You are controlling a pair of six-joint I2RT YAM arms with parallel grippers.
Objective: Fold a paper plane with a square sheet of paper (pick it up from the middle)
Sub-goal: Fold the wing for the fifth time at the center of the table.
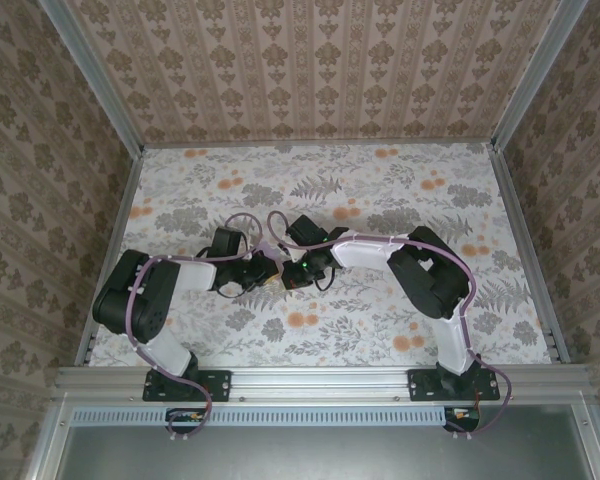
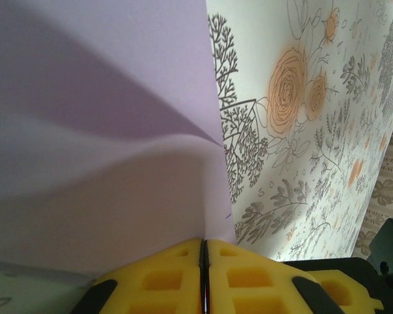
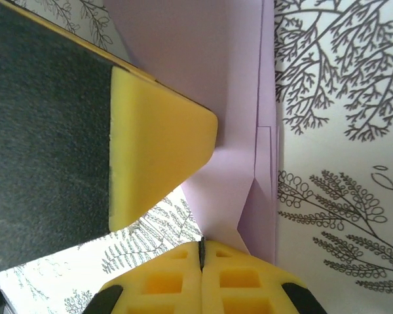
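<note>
Lilac paper, one partly folded sheet [image 2: 98,131], sits between two grippers near the middle of the flowered table [image 2: 314,196]. Its edge is at the left gripper [image 2: 204,252], pads slightly open. At the sheet's folded edge the right gripper [image 3: 201,252] has its pads pressed together; whether it grips is unclear.

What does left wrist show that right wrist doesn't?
Left wrist: thin lilac-purple sheet of paper billowing in one broad soft fold; orange roses on the floral-print table cover. Right wrist: sharp stacked creases along the sheet's edge, with a yellow foam fingertip of the left gripper in front. Both: the sheet running into yellow jaws, the left gripper's in one, the right gripper's in the other, above the table cover.
</note>
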